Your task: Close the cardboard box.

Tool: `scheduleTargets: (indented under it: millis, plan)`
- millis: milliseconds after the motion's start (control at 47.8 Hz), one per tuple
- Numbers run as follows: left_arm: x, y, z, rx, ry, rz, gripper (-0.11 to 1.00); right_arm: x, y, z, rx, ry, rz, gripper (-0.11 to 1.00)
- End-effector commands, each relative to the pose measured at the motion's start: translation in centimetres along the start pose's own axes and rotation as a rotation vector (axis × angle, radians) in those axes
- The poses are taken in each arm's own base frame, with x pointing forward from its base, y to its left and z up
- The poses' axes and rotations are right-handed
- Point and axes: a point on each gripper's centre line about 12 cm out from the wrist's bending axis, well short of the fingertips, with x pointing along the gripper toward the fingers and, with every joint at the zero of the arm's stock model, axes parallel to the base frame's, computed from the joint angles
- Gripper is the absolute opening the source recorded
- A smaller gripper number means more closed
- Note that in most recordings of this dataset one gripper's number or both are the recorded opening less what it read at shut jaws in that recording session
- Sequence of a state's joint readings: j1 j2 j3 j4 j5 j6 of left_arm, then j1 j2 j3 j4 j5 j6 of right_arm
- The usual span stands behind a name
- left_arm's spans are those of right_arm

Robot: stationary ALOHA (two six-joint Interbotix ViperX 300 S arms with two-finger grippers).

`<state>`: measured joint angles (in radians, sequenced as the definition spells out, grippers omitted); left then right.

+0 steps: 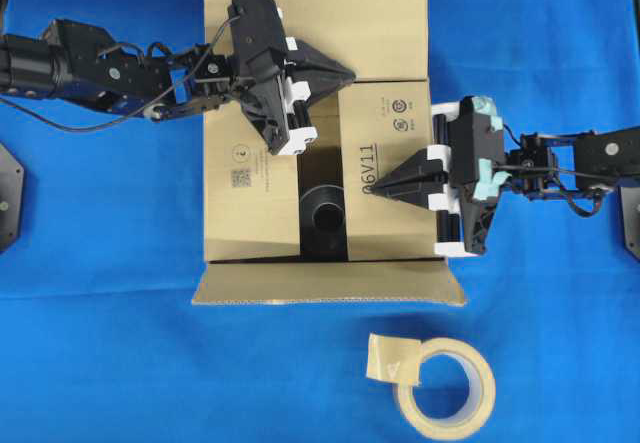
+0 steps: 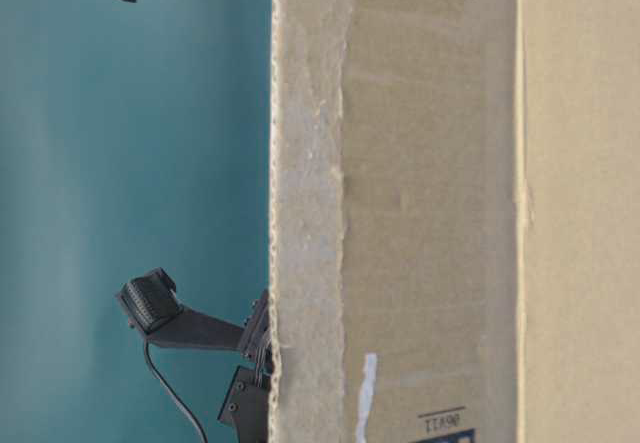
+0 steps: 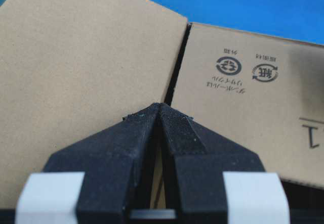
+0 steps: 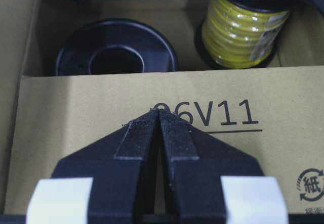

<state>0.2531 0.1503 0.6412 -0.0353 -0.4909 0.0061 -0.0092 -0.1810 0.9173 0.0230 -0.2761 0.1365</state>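
Note:
The cardboard box (image 1: 250,163) stands mid-table on the blue cloth. Its left flap and its right flap (image 1: 385,133), printed 06V11, lie folded inward with a gap between them. The far flap (image 1: 350,23) and the near flap (image 1: 330,283) spread outward. My left gripper (image 1: 350,73) is shut and empty, its tip where the far flap meets the right flap (image 3: 243,107). My right gripper (image 1: 380,185) is shut and empty, its tip over the printed flap (image 4: 228,118); whether it touches is unclear. The box wall (image 2: 450,213) fills the right part of the table-level view.
Through the gap a black spool (image 4: 116,49) and a yellow wire spool (image 4: 243,29) sit inside the box. A beige tape roll (image 1: 447,388) with a loose end lies on the cloth in front of the box.

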Motion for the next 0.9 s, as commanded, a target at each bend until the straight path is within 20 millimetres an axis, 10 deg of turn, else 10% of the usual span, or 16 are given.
scheduleTargets:
  millis: [0,460,879]
  plan:
    - [-0.1,0.0,1.1,0.000,-0.029,0.000,0.01,-1.3,0.8,2.6,-0.003,-0.078,0.024,0.00]
    - [-0.1,-0.1,0.7,0.001,-0.018,-0.003,0.01,-9.5,8.0,5.4,-0.088,-0.273,0.286,0.00]
    - [-0.2,-0.1,0.5,0.002,-0.014,-0.003,0.01,-7.9,12.2,1.1,-0.168,-0.119,0.406,0.00]
